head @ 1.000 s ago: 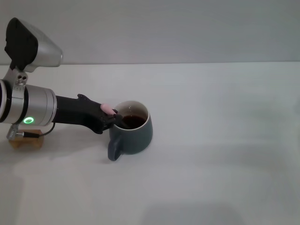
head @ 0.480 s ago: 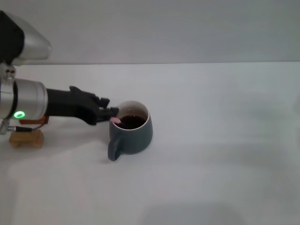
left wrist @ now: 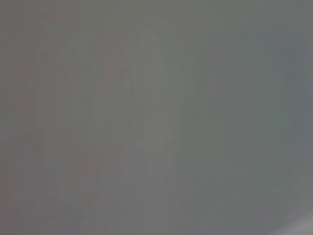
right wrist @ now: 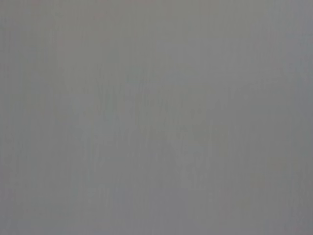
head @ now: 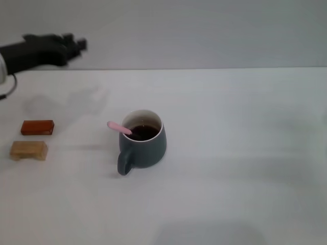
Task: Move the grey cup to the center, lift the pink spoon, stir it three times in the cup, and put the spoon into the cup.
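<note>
The grey cup (head: 144, 145) stands near the middle of the white table in the head view, its handle toward the front left and dark liquid inside. The pink spoon (head: 119, 128) rests in the cup, its pale handle sticking out over the left rim. My left gripper (head: 74, 45) is raised at the far upper left, well away from the cup and holding nothing. The right gripper is out of view. Both wrist views show only plain grey.
A red-brown block (head: 37, 127) and a tan wooden block (head: 28, 149) lie at the left edge of the table (head: 245, 153). The wall runs behind the table's far edge.
My left gripper has let go of the spoon and pulled back up and to the left. The spoon now leans in the cup by itself. The two blocks are uncovered.
</note>
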Controlling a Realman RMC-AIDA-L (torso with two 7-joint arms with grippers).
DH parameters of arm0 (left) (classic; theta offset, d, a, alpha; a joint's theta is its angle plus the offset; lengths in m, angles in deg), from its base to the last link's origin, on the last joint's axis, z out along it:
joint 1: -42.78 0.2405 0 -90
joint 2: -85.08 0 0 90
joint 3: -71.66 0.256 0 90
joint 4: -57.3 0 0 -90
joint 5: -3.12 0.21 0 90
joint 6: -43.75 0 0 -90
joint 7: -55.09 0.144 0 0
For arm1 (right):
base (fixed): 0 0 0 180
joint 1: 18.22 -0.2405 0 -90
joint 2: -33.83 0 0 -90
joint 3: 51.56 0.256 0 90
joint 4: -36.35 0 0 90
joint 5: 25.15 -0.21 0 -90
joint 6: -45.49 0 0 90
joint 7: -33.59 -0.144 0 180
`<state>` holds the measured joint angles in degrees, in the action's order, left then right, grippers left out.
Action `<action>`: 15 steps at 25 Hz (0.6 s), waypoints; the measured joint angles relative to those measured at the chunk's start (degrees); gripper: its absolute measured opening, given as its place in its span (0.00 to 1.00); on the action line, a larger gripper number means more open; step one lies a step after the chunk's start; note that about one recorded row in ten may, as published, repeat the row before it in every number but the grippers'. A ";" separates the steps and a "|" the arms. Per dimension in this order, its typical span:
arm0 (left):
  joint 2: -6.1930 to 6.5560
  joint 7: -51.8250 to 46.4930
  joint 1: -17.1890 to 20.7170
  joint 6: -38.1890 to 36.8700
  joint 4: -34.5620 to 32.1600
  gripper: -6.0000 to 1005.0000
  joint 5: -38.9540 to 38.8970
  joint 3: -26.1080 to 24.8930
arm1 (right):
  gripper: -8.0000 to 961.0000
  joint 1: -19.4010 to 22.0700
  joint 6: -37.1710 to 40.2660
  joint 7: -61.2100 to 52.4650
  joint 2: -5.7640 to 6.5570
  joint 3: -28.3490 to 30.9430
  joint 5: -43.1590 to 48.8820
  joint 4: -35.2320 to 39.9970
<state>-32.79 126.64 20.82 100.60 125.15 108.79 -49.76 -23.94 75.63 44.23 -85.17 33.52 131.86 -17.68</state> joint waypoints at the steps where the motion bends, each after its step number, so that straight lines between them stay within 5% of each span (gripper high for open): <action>1: 0.06 1.77 -0.19 -1.23 -1.72 0.35 -2.15 -1.65 | 0.06 0.00 0.06 0.00 0.00 0.03 -0.08 0.11; 4: 0.03 8.58 -1.39 -3.59 -6.99 0.35 -10.11 -8.84 | 0.06 -0.12 0.11 0.00 0.00 0.12 -0.21 0.36; 15: -0.09 26.22 -2.19 -14.43 -18.86 0.35 -27.50 -20.14 | 0.06 -2.25 0.39 -0.30 0.00 2.03 -0.47 3.93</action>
<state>-32.88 152.86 18.62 86.17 106.29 81.29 -69.90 -26.19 76.02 43.93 -85.17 35.55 131.40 -13.75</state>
